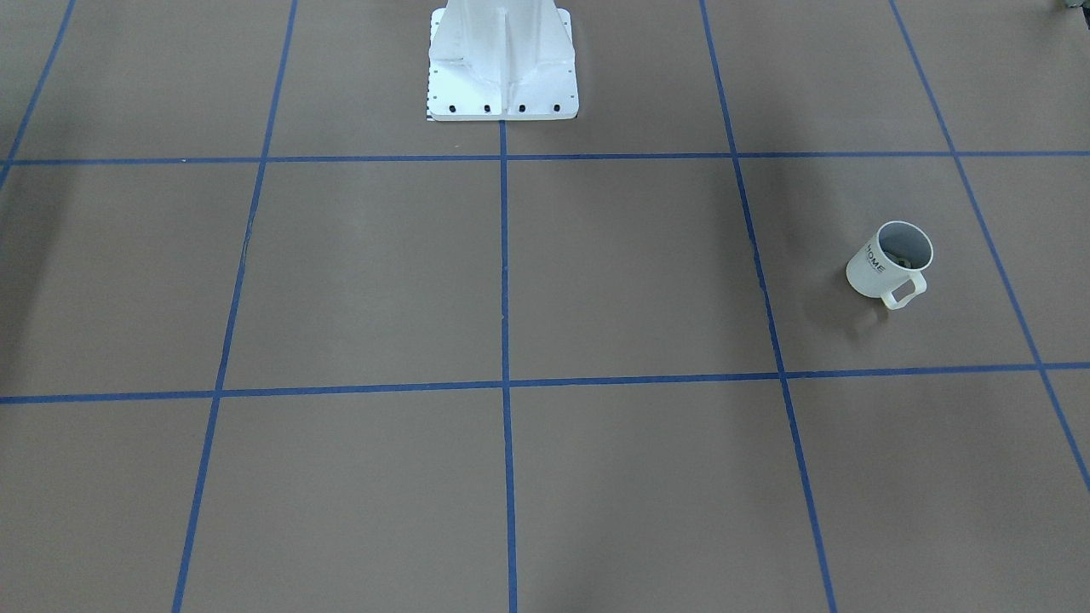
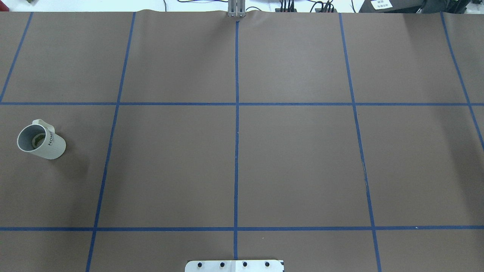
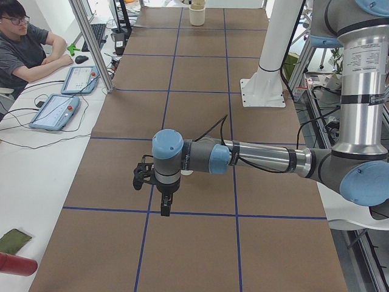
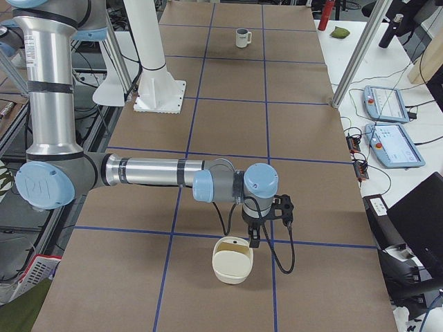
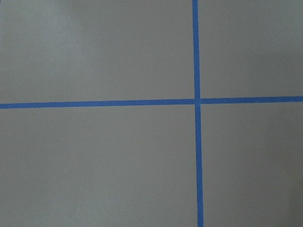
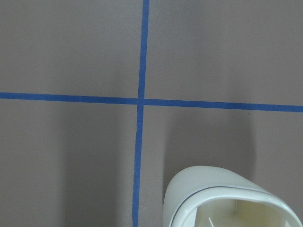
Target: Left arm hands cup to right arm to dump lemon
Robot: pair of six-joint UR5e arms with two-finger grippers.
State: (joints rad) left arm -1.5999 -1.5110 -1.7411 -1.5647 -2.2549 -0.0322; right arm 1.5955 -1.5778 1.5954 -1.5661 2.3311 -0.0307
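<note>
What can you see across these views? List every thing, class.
cup: one, white, standing at the table's robot-left end.
lemon: one, yellow-green, inside the cup.
container: one, cream, table's robot-right end, near the right gripper.
table: one, brown with blue grid.
tablets: two, grey-blue, side bench.
red cylinder: one, on bench.
green pouch: one, beside it.
person: one, grey shirt, seated at bench.
robot base: one, white, table's rear middle.
left gripper: one, black, above table; opening unclear.
right gripper: one, black, by container; opening unclear.
</note>
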